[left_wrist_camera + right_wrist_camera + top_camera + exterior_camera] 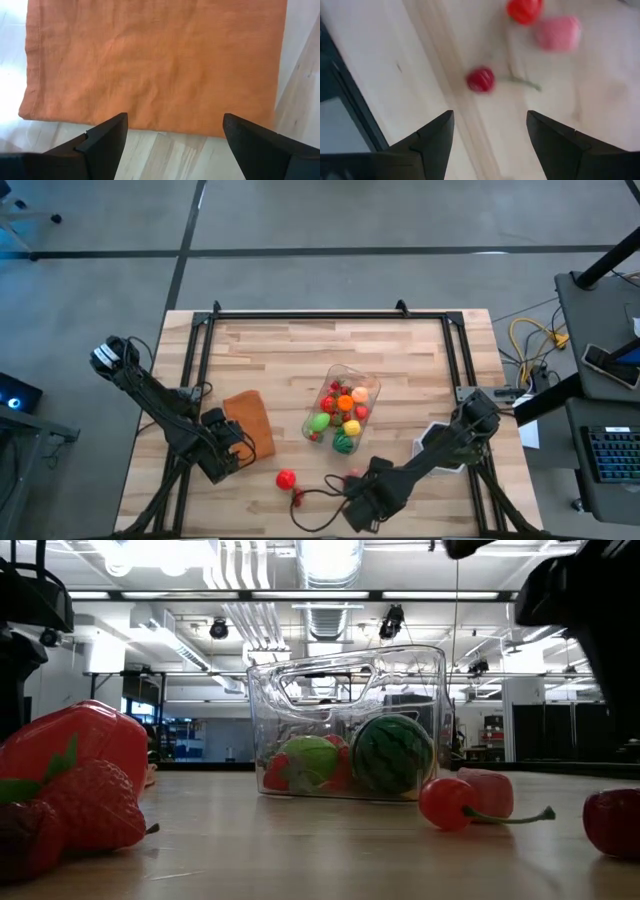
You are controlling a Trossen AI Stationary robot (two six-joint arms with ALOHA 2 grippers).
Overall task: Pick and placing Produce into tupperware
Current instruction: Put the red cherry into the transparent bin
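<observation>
Your left gripper (232, 452) waits with jaws open and empty over the orange cloth (251, 423) near the worktop's front-left. The tupperware (342, 409) at mid-worktop already holds most of the produce. A red fruit (286, 478), two cherries (480, 79) and a pink piece (558, 33) remain along the front edge, your right gripper (362, 505) open-jawed beside them.

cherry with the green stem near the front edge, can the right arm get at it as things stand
Probably yes. The right gripper hangs open over bare wood, empty, with the cherry just ahead of its fingers. Nothing lies between them; the pink piece and another red fruit sit farther off.
</observation>
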